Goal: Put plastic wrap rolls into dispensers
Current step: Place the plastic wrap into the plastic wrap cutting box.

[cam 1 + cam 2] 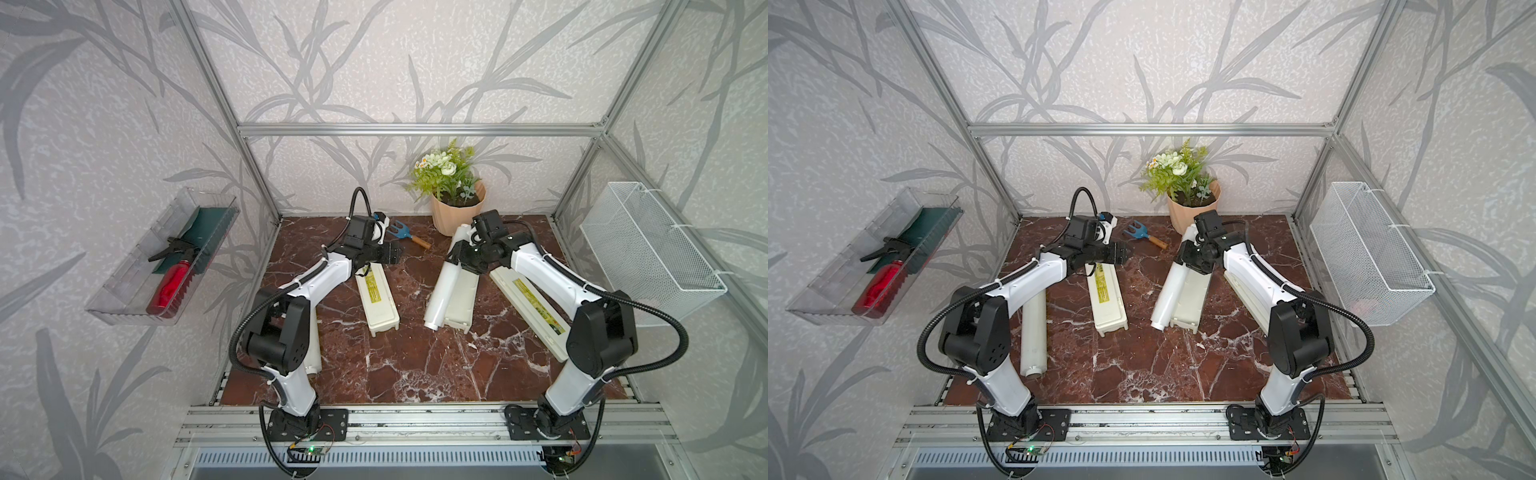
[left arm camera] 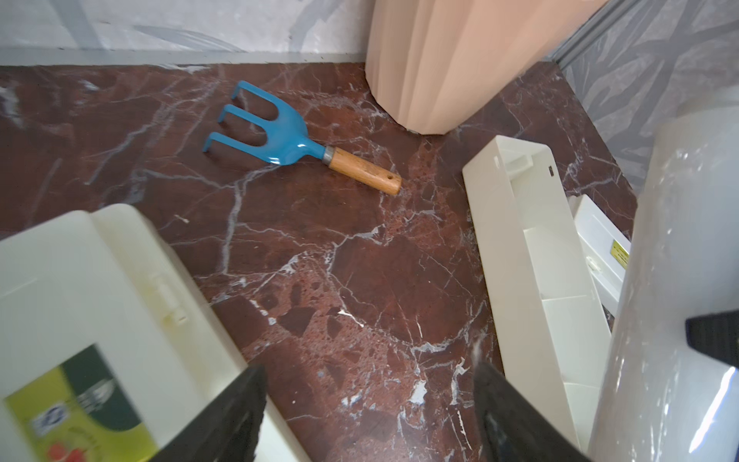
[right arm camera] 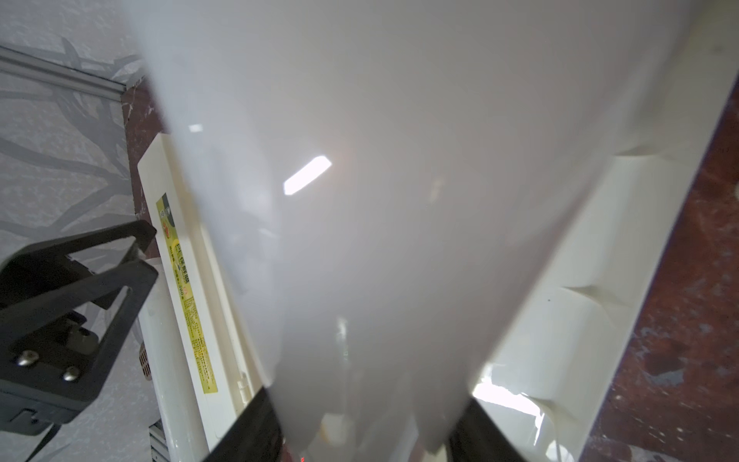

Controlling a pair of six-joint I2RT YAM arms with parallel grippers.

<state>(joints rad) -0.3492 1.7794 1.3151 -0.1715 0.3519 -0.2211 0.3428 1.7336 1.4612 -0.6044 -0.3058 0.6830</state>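
1. Filling the right wrist view, the plastic wrap roll (image 3: pixel 380 200) is clamped near its far end by the right gripper (image 3: pixel 364 420), whose jaws are partly closed around it.
2. Risk: held by one end, the long, slick roll could pivot or slip in the jaws. It slants along the rim of the open dispenser (image 1: pixel 459 299) on the left arm's side, so a release now would likely land it on that wall or the table (image 1: pixel 415 365), not in the trough.
3. Whether its near end touches anything cannot be told.
4. Wide open and empty, the left gripper (image 2: pixel 370 368) hangs above the closed dispenser (image 1: pixel 376 299). The second roll (image 1: pixel 1034 328) lies beside the left arm, well apart from both grippers.
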